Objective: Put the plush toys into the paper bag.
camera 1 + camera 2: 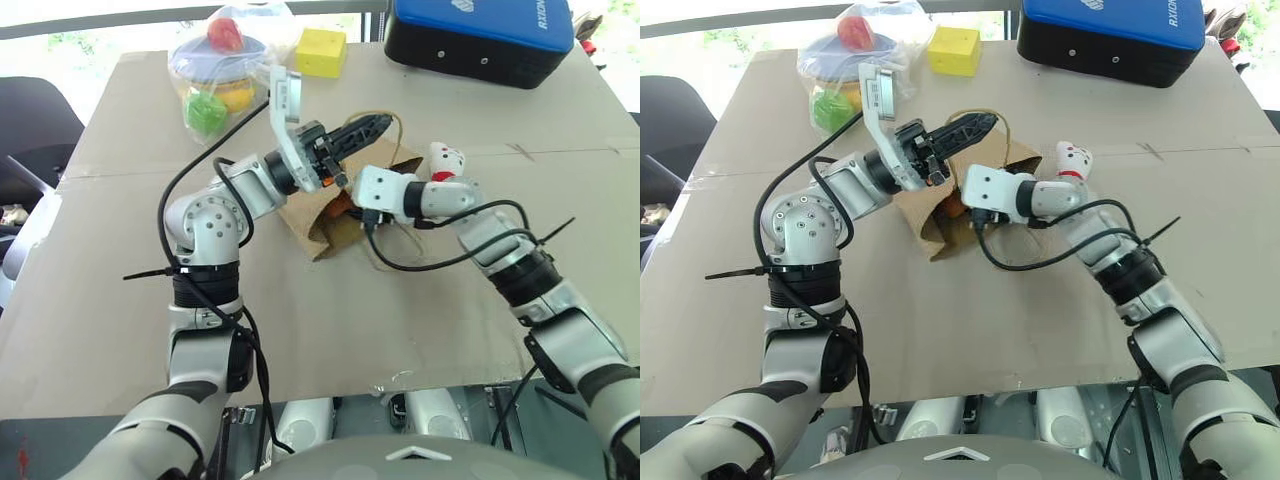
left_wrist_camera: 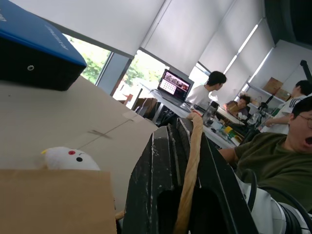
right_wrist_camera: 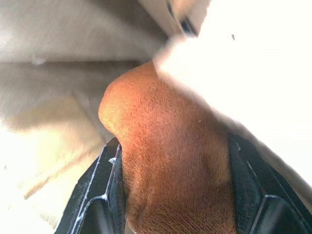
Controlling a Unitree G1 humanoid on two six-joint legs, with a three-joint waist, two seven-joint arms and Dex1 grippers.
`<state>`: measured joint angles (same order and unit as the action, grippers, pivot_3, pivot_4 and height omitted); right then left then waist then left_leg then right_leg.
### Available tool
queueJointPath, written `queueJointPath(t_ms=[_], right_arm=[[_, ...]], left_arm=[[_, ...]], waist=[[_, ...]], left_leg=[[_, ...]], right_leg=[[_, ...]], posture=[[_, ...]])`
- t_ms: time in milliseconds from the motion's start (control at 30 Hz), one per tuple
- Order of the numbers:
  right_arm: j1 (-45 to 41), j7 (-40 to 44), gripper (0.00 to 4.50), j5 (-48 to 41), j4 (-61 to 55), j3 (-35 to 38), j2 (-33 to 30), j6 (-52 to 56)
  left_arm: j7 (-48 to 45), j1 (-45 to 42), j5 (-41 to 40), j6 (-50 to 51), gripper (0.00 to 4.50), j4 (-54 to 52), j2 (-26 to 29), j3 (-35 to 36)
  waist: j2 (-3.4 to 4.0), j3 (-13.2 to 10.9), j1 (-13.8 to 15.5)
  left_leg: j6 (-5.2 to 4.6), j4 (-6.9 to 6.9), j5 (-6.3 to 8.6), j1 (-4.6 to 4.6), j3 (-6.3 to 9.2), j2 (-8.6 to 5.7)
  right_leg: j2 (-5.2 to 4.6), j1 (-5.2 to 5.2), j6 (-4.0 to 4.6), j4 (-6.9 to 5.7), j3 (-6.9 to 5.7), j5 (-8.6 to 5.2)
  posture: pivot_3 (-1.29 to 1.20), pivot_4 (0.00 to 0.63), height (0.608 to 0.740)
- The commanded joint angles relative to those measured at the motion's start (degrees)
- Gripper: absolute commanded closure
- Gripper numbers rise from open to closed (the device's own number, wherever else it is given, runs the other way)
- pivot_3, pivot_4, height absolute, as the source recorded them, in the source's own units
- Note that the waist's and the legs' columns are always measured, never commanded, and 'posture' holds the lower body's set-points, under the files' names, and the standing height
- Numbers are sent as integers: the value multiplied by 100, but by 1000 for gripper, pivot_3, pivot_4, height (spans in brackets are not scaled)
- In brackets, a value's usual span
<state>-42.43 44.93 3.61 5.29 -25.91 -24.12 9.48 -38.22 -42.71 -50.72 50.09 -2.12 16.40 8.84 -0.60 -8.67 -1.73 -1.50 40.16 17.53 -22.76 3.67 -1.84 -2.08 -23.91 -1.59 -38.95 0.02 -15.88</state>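
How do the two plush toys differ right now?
The brown toy sits between the right gripper's fingers at the paper bag's mouth; the white toy lies on the table beyond the bag, untouched. Brown is plain and fuzzy; white has red marks. Both are small beside the bag.

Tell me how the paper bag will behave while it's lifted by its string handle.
The paper bag will probably sag and fold: its kraft walls already look creased where it lies on the table. It likely weighs little. The thin string handle, pinched between the left gripper's fingers, looks limp, so the bag may swing.
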Motion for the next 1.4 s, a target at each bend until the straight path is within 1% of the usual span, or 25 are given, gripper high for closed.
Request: queueJointPath(t_ms=[33, 167, 233, 333, 433, 467, 533, 567, 667, 700, 733, 767, 833, 933, 1033, 1167, 1267, 1333, 1400], right_arm=[[374, 177, 2046, -426, -1282, 553, -247, 811], [735, 309, 2046, -700, -2158, 905, -564, 1604], [733, 183, 2046, -670, -2146, 973, -544, 1792], [689, 162, 2046, -464, -1871, 737, -498, 1670], [269, -6, 2046, -250, -895, 440, 22, 1394], [37, -141, 2046, -112, -414, 367, 229, 1192], [-391, -309, 2046, -22, 379, 386, 597, 972], [-570, -254, 2046, -119, 673, 447, 777, 893], [-945, -31, 1212, -238, 1239, 469, 1130, 497], [-988, -20, 819, -211, 1329, 466, 1163, 376], [-1003, 4, 211, -175, 1377, 463, 1162, 272], [-978, 17, 46, -135, 1349, 469, 1130, 200], [-882, 53, 46, -117, 1183, 508, 1056, 174], [-507, 321, 46, -219, 478, 530, 742, 415], [-160, 497, 46, -440, -306, 674, 475, 897], [322, 727, 46, -1219, -1774, 1232, 58, 2001], [496, 550, 46, -1623, -2417, 1873, -248, 2672], [571, 171, 46, -1491, -2504, 2353, -500, 2709], [554, -145, 46, -1380, -2424, 2547, -626, 2750]], left_arm=[[7, -165, -43, -115, 4500, 28, 233, 298], [145, -199, 50, -270, 4500, 140, 108, 271], [197, -257, -48, -227, 4500, 189, 70, 336], [212, -299, -263, -110, 4500, 175, -23, 381], [256, -305, -567, 91, 4500, 0, -133, 381], [301, -317, -700, 178, 4500, -35, -172, 414], [355, -302, -818, 251, 4500, -57, -208, 440], [349, -275, -814, 245, 4500, -58, -208, 429], [405, -164, -798, 228, 4500, -102, -181, 441], [440, -128, -796, 221, 4500, -123, -164, 462], [472, -98, -792, 209, 4500, -139, -145, 487], [509, -77, -789, 193, 4500, -142, -131, 519], [575, -55, -775, 149, 4500, -119, -117, 568], [697, -14, -656, 5, 4500, -82, -115, 592], [839, 19, -552, -124, 4500, -85, -137, 583], [1029, 23, -291, -341, 4500, 18, -160, 555], [1114, -23, -147, -478, 4500, 106, -170, 558], [1245, -91, -39, -615, 4500, 190, -199, 596], [1323, -124, 65, -738, 4500, 255, -204, 610]], waist=[[0, 0, -13], [0, 0, 4], [0, 0, 10], [0, 0, 14], [0, 0, -12], [0, 0, -30], [1, 0, -63], [0, 0, -70], [0, 0, -75], [0, 0, -76], [0, 0, -70], [0, 0, -57], [0, 0, -52], [0, 0, -35], [0, 0, -47], [1, 0, -42], [0, 0, -24], [0, 0, 19], [0, 0, 82]], left_leg=[[0, 0, 0, 0, -1, 0], [0, 0, 0, 0, -1, 0], [0, 0, 0, 0, -1, -1], [0, 1, 0, 1, -2, -1], [0, 0, 0, 2, -4, -2], [0, 0, 0, 2, -5, -2], [3, -2, -2, 6, -6, -2], [3, -1, -2, 5, -6, -2], [6, -5, -3, 5, -4, -2], [5, -6, -3, 5, -2, -2], [5, -7, -3, 5, -3, -2], [5, -7, -3, 5, -2, -2], [5, -6, -3, 3, 1, -5], [5, -2, -3, 2, 6, -7], [6, -2, -3, 2, 6, -7], [5, -4, -3, 2, 6, -7], [5, -4, -3, 1, 6, -7], [5, -3, -3, 1, 6, -7], [5, -3, -2, 1, 5, -10]], right_leg=[[0, -1, 0, 0, 2, 0], [1, -1, 0, -2, 4, 0], [0, 0, 0, -2, 4, 0], [0, 0, 0, -4, 5, 0], [1, 0, 0, -4, 7, 0], [2, -2, 0, -5, 9, 0], [5, -6, 0, -10, 15, 0], [5, -7, 0, -11, 16, 0], [7, -9, 0, -6, 14, 0], [6, -9, 0, -4, 13, 0], [6, -9, 0, -2, 13, 0], [5, -9, 0, -1, 12, 0], [0, -8, 0, -1, 8, 0], [-2, -4, 0, -1, 5, 0], [-2, -4, 0, -2, 6, 0], [-1, -6, 0, -4, 8, 0], [-1, -6, 0, -4, 9, 0], [-2, -5, 0, -5, 9, 1], [-4, -4, 0, -5, 11, 1]], posture=[[0, 150, 740], [0, 150, 740], [0, 150, 740], [0, 150, 740], [0, 150, 740], [0, 150, 740], [0, 150, 740], [0, 150, 740], [0, 150, 740], [0, 150, 740], [0, 150, 740], [0, 150, 740], [0, 150, 740], [0, 150, 740], [0, 150, 740], [0, 150, 740], [0, 150, 740], [0, 150, 740], [0, 150, 740]])
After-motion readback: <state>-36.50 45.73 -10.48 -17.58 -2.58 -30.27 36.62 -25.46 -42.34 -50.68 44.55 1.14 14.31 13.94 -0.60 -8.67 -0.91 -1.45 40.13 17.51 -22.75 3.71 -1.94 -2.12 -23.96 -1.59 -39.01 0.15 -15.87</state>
